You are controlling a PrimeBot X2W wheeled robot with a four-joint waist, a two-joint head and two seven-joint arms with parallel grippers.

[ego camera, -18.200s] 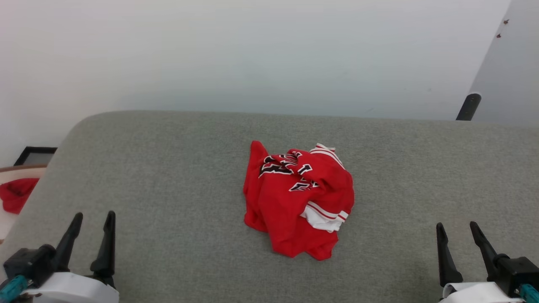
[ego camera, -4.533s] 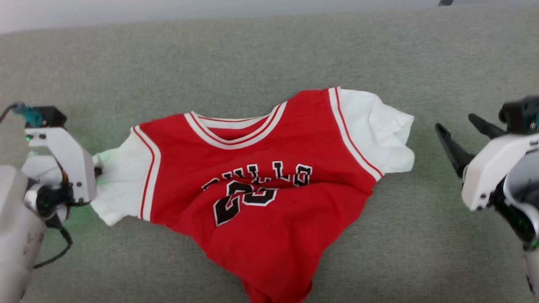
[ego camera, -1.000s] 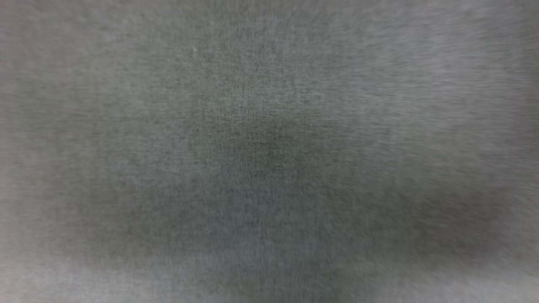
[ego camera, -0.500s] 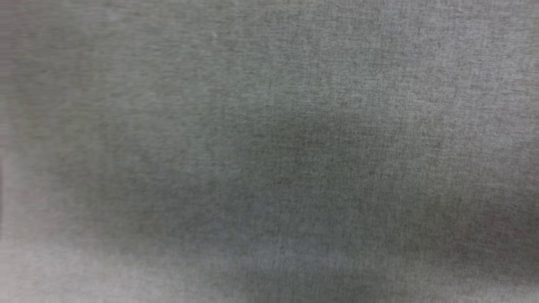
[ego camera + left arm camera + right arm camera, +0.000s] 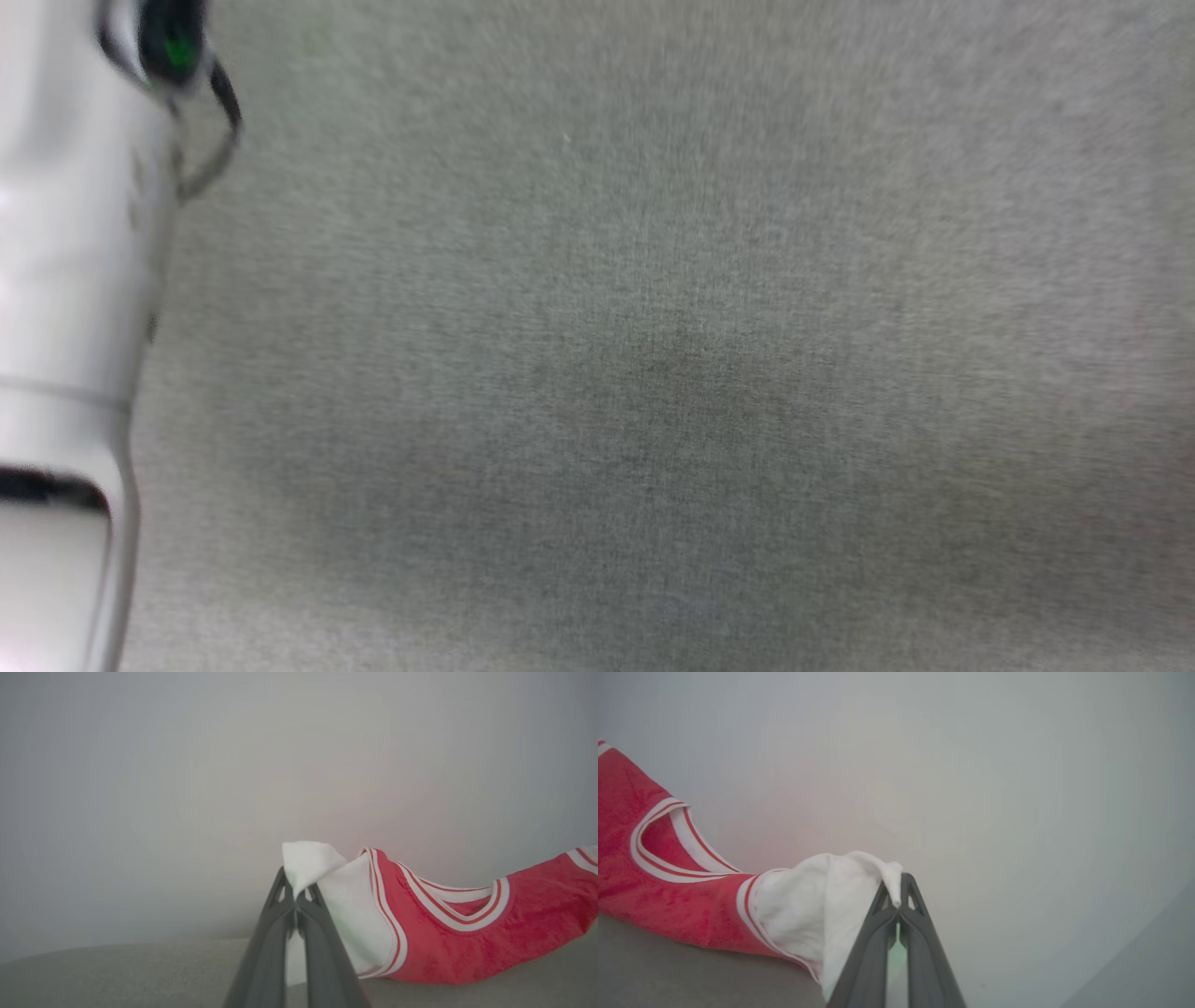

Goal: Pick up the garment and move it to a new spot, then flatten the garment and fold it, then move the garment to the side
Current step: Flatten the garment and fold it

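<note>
Garment (image 5: 448,933) lies inboard of both, long axis spanning between: left end effector (image 5: 296,883) clamped on one sleeve (image 5: 350,914), right end effector (image 5: 896,886) on other.

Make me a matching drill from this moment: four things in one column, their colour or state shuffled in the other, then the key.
Column A
1. left tool
2. right tool
3. collar trim
4. cushion

Column B
a. plain grey fabric
b. shut on a white sleeve, with the jersey stretching to the left of its own wrist view
c. red and white stripes
d. shut on a white sleeve, with the jersey stretching to the right of its own wrist view

Pairs: 1-d, 2-b, 3-c, 4-a
</note>
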